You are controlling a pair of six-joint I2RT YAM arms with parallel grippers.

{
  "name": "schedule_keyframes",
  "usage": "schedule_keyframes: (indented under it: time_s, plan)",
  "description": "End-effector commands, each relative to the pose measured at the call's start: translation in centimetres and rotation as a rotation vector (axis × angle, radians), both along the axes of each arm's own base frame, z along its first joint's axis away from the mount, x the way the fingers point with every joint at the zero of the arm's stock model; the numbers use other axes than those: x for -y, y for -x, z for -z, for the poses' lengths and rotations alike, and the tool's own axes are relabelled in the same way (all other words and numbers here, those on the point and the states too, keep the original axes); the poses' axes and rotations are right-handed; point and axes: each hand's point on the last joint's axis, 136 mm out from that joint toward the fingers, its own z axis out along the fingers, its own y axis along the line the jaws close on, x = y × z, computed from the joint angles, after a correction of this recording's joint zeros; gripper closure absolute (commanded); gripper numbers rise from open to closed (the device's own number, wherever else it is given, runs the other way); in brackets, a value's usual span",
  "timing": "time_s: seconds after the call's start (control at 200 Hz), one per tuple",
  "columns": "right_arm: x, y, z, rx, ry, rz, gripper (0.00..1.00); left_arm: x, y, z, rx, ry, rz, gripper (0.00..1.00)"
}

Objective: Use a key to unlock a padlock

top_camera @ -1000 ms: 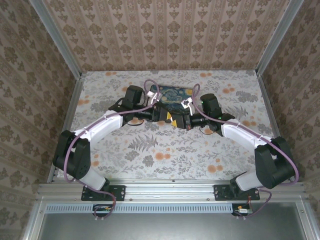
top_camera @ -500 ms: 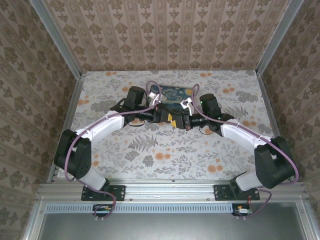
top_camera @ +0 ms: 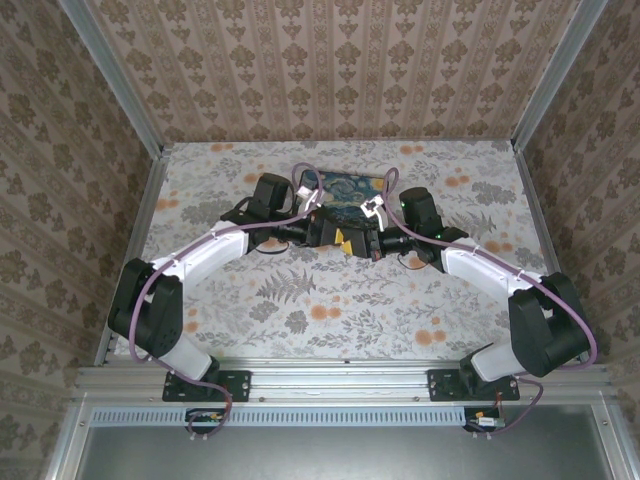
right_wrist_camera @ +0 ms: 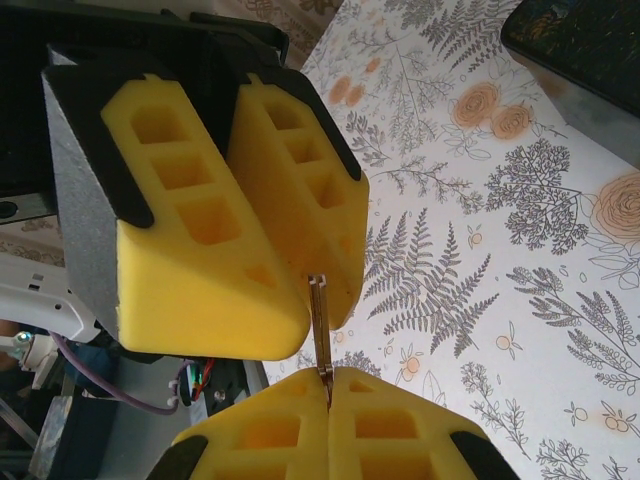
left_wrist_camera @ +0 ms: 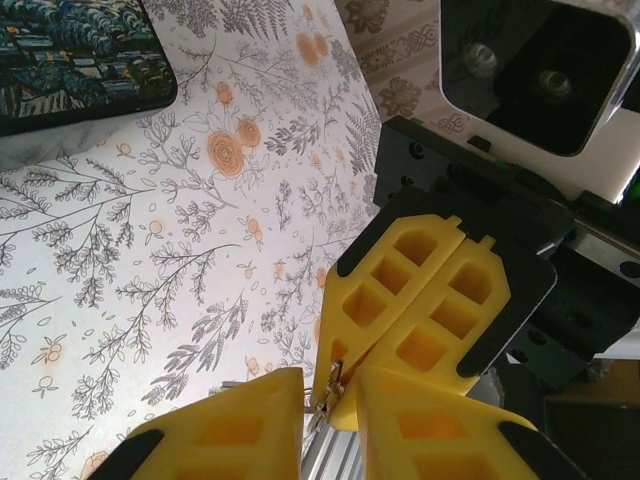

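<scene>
This is a robot test cell in a lab, dressed to pass for a home. Bare aluminium posts (top_camera: 110,72) frame the corners. On the near side, well back from the jaws, an aluminium rail (top_camera: 340,380) carries the bolted arm bases. Purple cables (top_camera: 137,325) run along the arms. The walls (top_camera: 340,70) beyond the jaws are flat panels papered in beige damask.

Under the spot where the left gripper (left_wrist_camera: 330,398) and right gripper (right_wrist_camera: 328,385) face each other, the table (top_camera: 330,320) wears a fern-and-orange-flower print. Just past the jaws lies a dark box (top_camera: 350,185) with a swirling blue-and-yellow lid.
</scene>
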Motion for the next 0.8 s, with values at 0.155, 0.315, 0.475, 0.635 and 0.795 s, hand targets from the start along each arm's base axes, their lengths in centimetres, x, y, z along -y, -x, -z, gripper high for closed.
schedule_keyframes:
  time_s: [0.155,0.315,0.475,0.635,0.795]
  plan:
    - [-0.38,-0.07,0.58,-0.022,-0.003,-0.013,1.00,-0.30,-0.54,-0.78,0.026,0.012,-0.006,0.77]
    - [-0.38,-0.09,0.46,-0.019,-0.005,-0.013,1.00,-0.29,-0.56,-0.89,0.028,0.019,-0.006,0.83]
    - [-0.41,-0.10,0.45,-0.019,-0.005,-0.012,1.00,-0.29,-0.48,-0.84,0.026,0.020,-0.004,0.87]
    - [-0.43,-0.08,0.40,-0.019,-0.006,-0.014,1.00,-0.28,-0.49,-0.71,0.024,0.020,-0.002,0.90]
    - [-0.40,0.00,0.26,-0.019,-0.009,-0.015,1.00,-0.15,-0.49,-0.65,0.024,0.025,0.001,0.94]
